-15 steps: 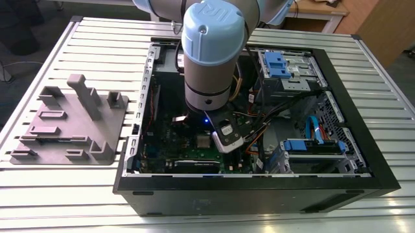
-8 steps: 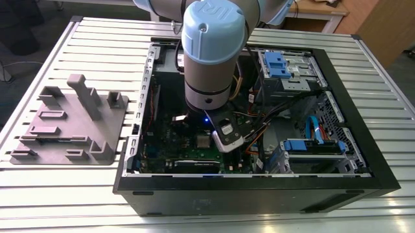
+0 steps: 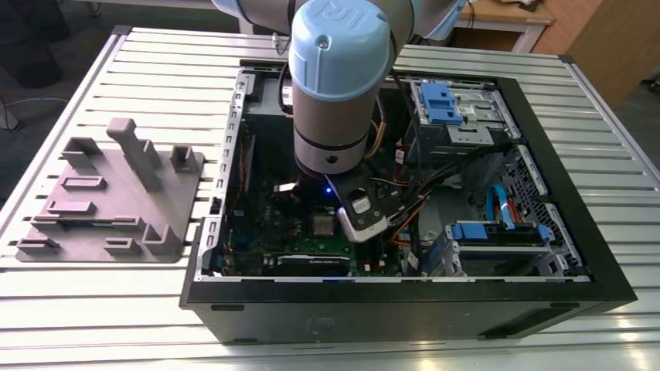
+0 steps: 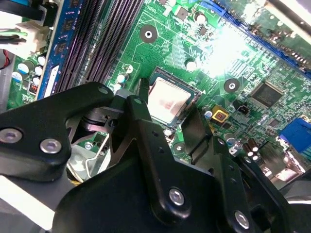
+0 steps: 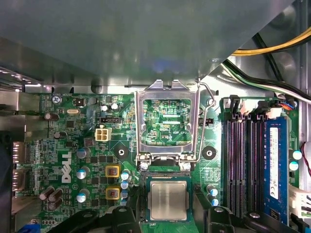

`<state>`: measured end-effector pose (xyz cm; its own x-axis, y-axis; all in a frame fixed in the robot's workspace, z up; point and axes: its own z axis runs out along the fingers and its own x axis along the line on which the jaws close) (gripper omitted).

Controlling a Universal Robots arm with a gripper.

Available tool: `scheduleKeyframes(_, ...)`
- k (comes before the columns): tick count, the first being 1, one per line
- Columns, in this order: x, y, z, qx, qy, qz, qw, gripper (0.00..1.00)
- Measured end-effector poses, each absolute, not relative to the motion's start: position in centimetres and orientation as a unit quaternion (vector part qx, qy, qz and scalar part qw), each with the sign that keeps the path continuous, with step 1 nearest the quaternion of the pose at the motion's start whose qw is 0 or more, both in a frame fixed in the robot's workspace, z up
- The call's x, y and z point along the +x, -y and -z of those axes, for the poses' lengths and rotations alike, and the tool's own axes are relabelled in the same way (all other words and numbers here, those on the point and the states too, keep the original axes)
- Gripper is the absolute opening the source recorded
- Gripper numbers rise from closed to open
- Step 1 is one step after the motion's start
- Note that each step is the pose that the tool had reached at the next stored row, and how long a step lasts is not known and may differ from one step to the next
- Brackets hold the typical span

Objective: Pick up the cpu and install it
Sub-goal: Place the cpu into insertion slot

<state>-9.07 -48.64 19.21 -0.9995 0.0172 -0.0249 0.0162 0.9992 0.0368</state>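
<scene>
On the slatted tabletop (image 3: 103, 325), a grey moulded tray (image 3: 103, 201) with upright posts lay outside the computer case (image 3: 413, 309), off the case's side on the exterior view's left, near it but not touching. The case lay on its side with its panel off, so its inside faced up.

The arm (image 3: 335, 93) reached down into the case near its middle. Inside the case, the green circuit board (image 5: 73, 145) covered the floor towards the exterior view's left. The shiny hinged socket frame (image 5: 167, 90) stood swung open on that board.

The cpu (image 5: 167, 200) lay flat in its socket inside the case, silver top up, just beside the frame's hinge end. The end effector (image 4: 169, 108) hung just above it with its jaws spread. In the second wrist view its black fingers (image 4: 146, 126) stood one on each side of the chip. In the first wrist view a gap showed between each finger and the chip, so nothing was gripped.

Dark memory slots (image 5: 238, 165) ran along the board inside the case. Drive bays with blue clips (image 3: 454, 104) filled the case's part on the exterior view's right.
</scene>
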Motion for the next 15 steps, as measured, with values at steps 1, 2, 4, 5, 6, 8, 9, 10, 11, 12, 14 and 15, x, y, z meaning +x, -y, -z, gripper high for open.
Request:
scheduleKeyframes(1, -9.07, 48.64, -19.21, 0.008, -1.000, -0.018, 0.013, 0.55)
scheduleKeyframes(2, -9.07, 48.64, -19.21, 0.008, -1.000, -0.018, 0.013, 0.55)
scheduleKeyframes(4, -9.07, 48.64, -19.22, 0.008, -1.000, -0.018, 0.013, 0.53)
scheduleKeyframes(5, -9.07, 48.64, -19.22, 0.008, -1.000, -0.018, 0.013, 0.46)
scheduleKeyframes(6, -9.07, 48.64, -19.23, 0.008, -1.000, -0.018, 0.013, 0.46)
scheduleKeyframes(8, -9.07, 48.64, -19.23, 0.008, -1.000, -0.018, 0.013, 0.46)
scheduleKeyframes(9, -9.07, 48.64, -19.24, 0.008, -1.000, -0.018, 0.013, 0.46)
scheduleKeyframes(10, -9.06, 48.64, -19.24, 0.008, -1.000, -0.018, 0.013, 0.44)
scheduleKeyframes(11, -9.06, 48.64, -19.25, 0.008, -1.000, -0.018, 0.013, 0.44)
scheduleKeyframes(12, -9.06, 48.64, -19.25, 0.008, -1.000, -0.018, 0.013, 0.38)
scheduleKeyframes(14, -9.07, 48.64, -19.26, 0.008, -1.000, -0.018, 0.013, 0.38)
scheduleKeyframes(15, -9.06, 48.64, -19.25, 0.008, -1.000, -0.018, 0.013, 0.38)
